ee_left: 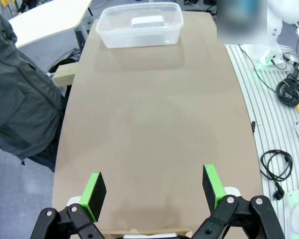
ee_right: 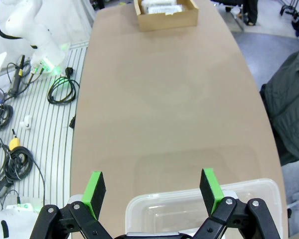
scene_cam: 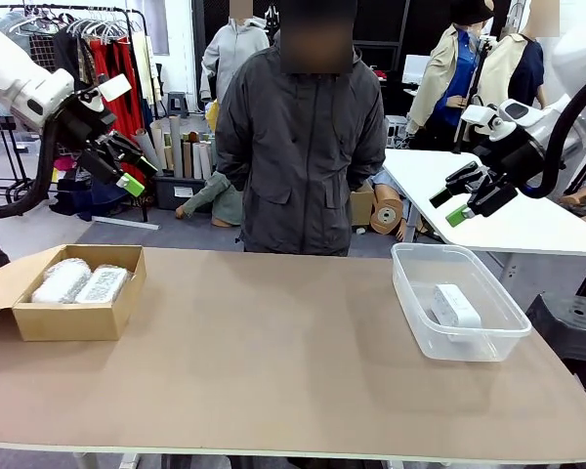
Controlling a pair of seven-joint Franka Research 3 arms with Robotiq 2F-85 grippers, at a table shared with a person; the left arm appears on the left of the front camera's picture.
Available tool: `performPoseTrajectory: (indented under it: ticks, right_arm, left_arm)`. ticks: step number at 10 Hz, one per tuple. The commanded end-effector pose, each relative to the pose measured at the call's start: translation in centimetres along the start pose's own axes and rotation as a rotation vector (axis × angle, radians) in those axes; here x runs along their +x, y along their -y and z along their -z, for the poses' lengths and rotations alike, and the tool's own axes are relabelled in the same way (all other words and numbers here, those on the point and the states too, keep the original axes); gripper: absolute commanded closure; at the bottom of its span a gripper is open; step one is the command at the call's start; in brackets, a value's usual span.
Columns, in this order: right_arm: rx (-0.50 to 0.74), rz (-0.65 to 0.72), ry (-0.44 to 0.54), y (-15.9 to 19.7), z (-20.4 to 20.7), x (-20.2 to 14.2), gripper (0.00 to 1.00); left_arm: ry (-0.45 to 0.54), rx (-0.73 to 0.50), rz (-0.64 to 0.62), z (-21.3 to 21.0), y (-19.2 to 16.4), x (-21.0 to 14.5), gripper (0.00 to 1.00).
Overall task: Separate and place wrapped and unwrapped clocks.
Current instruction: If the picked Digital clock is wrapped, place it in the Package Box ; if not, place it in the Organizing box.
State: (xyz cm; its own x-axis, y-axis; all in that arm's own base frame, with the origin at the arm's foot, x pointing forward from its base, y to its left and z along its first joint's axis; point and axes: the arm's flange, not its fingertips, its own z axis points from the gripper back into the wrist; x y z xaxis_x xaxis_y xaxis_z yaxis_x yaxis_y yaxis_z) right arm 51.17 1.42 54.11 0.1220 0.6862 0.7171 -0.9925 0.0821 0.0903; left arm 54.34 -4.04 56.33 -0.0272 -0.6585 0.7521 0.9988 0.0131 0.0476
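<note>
Clocks sit apart: two wrapped bundles point(scene_cam: 78, 281) side by side in the cardboard box point(scene_cam: 73, 318) at table left, the bare white clock point(scene_cam: 456, 306) in the clear plastic tub point(scene_cam: 488, 342) at right. Left gripper point(scene_cam: 132, 168) and right gripper point(scene_cam: 452, 207) hover high, jaws wide, empty

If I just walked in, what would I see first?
Probably the two robot arms held up over the brown table, the left gripper and the right gripper both open and holding nothing. Next, the cardboard box at the table's left end with two wrapped clocks side by side in it. At the right end, a clear plastic tub holds one bare white clock.
</note>
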Motion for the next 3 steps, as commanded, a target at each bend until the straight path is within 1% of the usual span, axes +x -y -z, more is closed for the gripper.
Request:
performPoseTrajectory:
  ticks: [1,3]
  right_arm:
    - [-0.002,0.013,0.001,-0.08,-0.10,0.25,0.00]
    - [-0.002,0.013,0.001,-0.08,-0.10,0.25,0.00]
  left_arm:
    - [0.001,0.003,0.003,-0.20,0.11,0.07,0.00]
    - [0.001,0.003,0.003,-0.20,0.11,0.07,0.00]
